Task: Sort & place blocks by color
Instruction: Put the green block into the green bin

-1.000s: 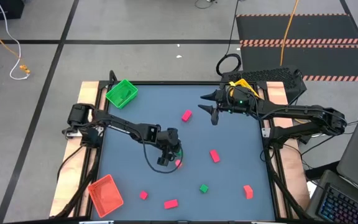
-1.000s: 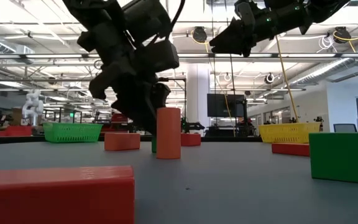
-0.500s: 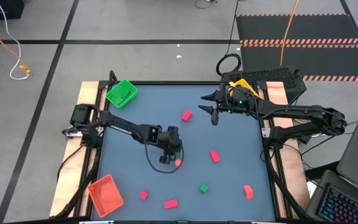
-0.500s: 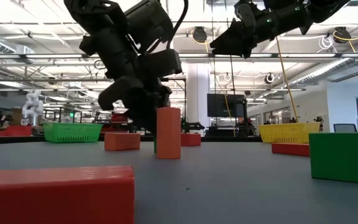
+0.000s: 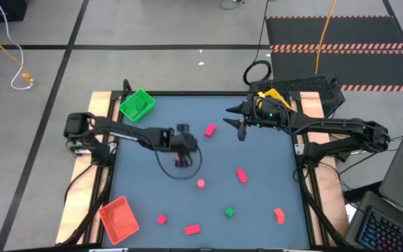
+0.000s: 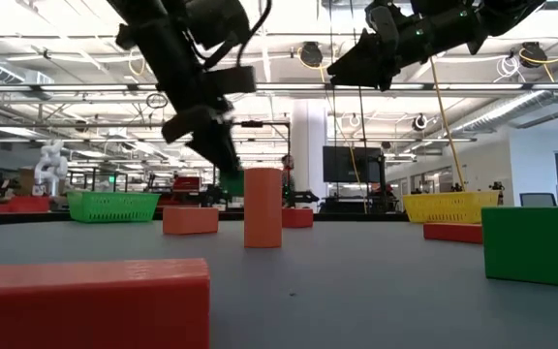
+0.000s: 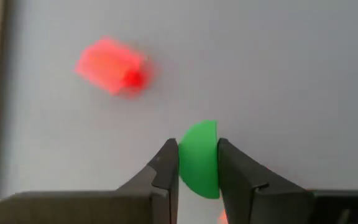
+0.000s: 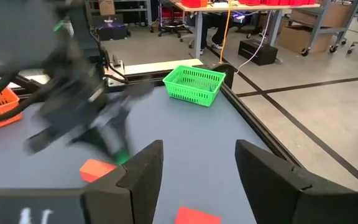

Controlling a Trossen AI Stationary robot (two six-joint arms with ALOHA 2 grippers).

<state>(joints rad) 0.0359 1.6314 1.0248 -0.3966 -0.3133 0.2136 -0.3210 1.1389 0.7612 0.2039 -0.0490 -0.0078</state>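
My left gripper hangs over the middle of the table, shut on a small green round block. The block also shows in the low view, above the table top. A salmon round block stands upright on the table just near of the gripper. My right gripper is open and empty, up in the air at the far right. Other pink-red blocks and a green cube lie on the table. The green tray is at the far left corner. My left gripper pinches the green round block between its two fingers, which sit on its two opposite sides. The fingers point down from above. The block is lifted clear of the table, and part of it sticks out past the fingertips.
A red tray sits at the near left corner and a yellow tray at the far right, partly under my right arm. More pink-red blocks lie along the near edge.
My left gripper has risen from beside the salmon round block and swung toward the table's far left, carrying the green round block up clear of the table. The salmon block stays standing where it was.
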